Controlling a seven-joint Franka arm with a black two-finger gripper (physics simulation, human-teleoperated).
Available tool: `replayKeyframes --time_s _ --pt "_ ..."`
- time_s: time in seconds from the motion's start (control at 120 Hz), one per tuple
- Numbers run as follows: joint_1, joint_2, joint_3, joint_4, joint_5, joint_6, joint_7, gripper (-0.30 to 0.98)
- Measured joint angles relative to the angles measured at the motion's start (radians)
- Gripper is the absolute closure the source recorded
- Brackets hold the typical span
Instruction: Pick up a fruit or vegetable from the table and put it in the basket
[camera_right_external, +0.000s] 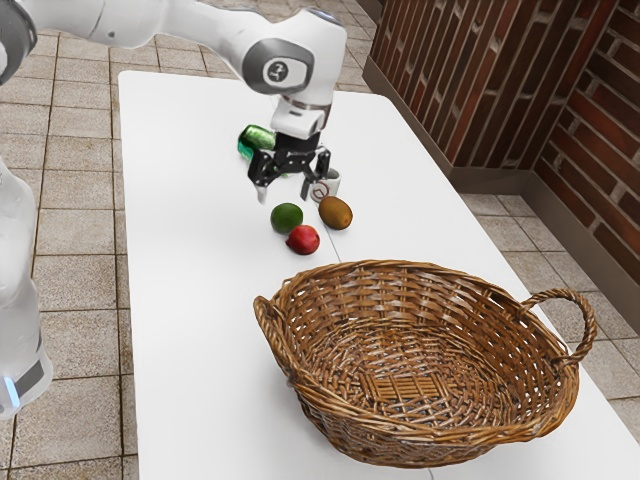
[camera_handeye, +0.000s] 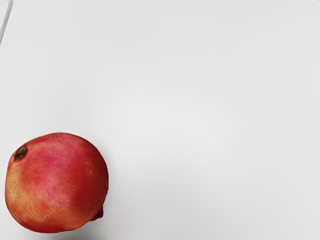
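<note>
My gripper (camera_right_external: 284, 192) hangs open above the table in the exterior view, its two fingers spread wide with nothing between them. Below it on the table lie a dark green fruit (camera_right_external: 286, 218), a red pomegranate (camera_right_external: 303, 240) and a brown oval fruit (camera_right_external: 336, 212), grouped closely. In the wrist view the pomegranate (camera_handeye: 57, 182) rests on the white table. The wicker basket (camera_right_external: 420, 455) stands upright, nearer the exterior view's camera than the fruit, and nothing lies in it.
A green can (camera_right_external: 255, 140) lies behind the gripper, and a white mug (camera_right_external: 331, 182) stands close behind the brown fruit. The basket's looped handle (camera_right_external: 590, 318) rises at the exterior view's right. The white table (camera_right_external: 190, 300) extends on the left.
</note>
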Motion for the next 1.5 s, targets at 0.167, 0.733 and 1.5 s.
replayKeyframes --time_s 0.167,0.733,1.5 --pt "-0.083 0.041 -0.001 0.002 -0.019 0.037 -0.013 0.0" --pt "-0.026 0.093 0.005 0.002 -0.002 0.099 -0.044 0.0" --pt "-0.045 0.155 0.004 0.002 -0.002 0.151 -0.068 0.0"
